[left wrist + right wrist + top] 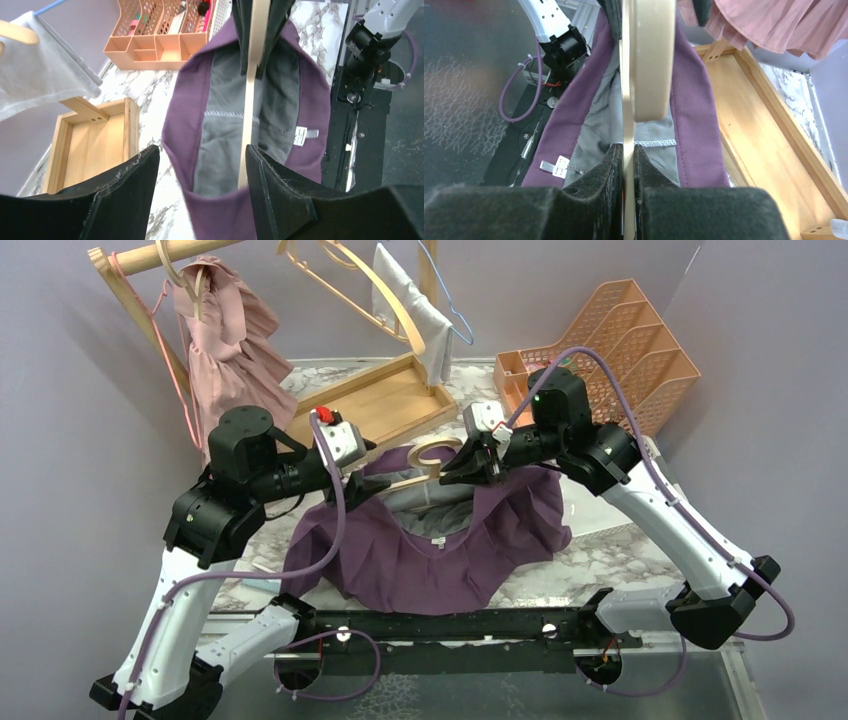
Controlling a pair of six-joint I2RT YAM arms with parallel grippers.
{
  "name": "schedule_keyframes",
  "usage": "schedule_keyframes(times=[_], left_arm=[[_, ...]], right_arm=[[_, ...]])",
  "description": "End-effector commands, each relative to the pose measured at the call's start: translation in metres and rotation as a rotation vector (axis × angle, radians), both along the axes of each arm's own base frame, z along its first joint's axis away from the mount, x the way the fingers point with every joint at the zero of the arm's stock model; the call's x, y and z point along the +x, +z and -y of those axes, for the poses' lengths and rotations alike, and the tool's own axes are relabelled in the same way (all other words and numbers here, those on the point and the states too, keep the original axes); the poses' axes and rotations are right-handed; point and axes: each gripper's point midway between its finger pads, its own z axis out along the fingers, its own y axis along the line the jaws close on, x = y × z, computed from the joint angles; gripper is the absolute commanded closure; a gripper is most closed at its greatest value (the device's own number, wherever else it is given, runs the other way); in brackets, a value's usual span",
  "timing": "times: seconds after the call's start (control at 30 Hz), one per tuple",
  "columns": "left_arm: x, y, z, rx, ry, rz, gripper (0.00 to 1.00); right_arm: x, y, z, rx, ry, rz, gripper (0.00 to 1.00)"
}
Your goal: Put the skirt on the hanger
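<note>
Purple skirt [440,560] lies slumped on the marble table [620,550] between the two arms. Its grey-lined waistband is lifted and spread open. A pale wood hanger [437,452] sits inside the waistband, with its hook rising at the back.

The right claw [628,150] is clamped tight on the hanger's thin bar. This seems meant to keep the hanger raised and steady while the cloth is worked over it. The left claw [202,155] stands open and grips nothing. The bar's end and the skirt's edge lie just ahead of its gap, so it looks placed to tend that side of the waistband. Most of the skirt rests on the table, so the job looks unfinished.

A wood tray [390,400] sits just behind the skirt, and a white cloth [415,310] hangs above it. A pink dress [225,350] hangs on a rack near the left arm. An orange organiser [610,350] stands behind the right arm.

The two claws face each other closely, and the tray's rim is near. Any lift has little room at the back.
</note>
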Motion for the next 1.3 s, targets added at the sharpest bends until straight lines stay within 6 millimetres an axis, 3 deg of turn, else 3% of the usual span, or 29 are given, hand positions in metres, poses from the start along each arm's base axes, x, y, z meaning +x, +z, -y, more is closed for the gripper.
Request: schedule_keyframes(times=[0.0,0.1,0.23,0.37,0.57,0.8,0.9,0.93,1.13,1.27], left_arm=[[-0.003,0.033,0.008,-0.063,-0.050,0.042,0.35],[-0.014,0.032,0.018,-0.087,-0.146,0.018,0.46],[-0.016,0.008,0.023,-0.075,-0.177,-0.058,0.61],[-0.024,-0.003,0.025,-0.074,-0.220,-0.091,0.63],[-0.015,-0.034,0.018,-0.007,-0.146,-0.157,0.63],[-0.011,-0.055,0.012,0.068,-0.121,-0.185,0.73],[-0.005,-0.060,0.009,0.104,-0.107,-0.165,0.88],[-0.003,-0.061,0.008,0.115,-0.100,-0.160,0.99],[0.002,-0.055,0.008,0.129,-0.108,-0.109,1.00],[0.002,-0.041,0.003,0.128,-0.092,-0.039,1.00]], right_arm=[[-0.005,0.029,-0.004,0.071,0.043,0.047,0.99],[-0.001,0.030,-0.008,0.075,0.043,0.038,0.99],[-0.002,0.032,-0.013,0.086,0.069,0.028,0.99],[-0.003,0.034,-0.014,0.091,0.085,0.026,0.99],[-0.006,0.038,-0.013,0.101,0.098,0.035,0.99],[-0.007,0.037,-0.012,0.102,0.104,0.038,0.99],[-0.009,0.034,-0.012,0.100,0.110,0.037,0.99],[-0.010,0.032,-0.011,0.099,0.113,0.038,0.99],[-0.012,0.020,-0.007,0.076,0.105,0.028,0.98],[-0.010,-0.003,-0.001,0.020,0.055,0.000,0.78]])
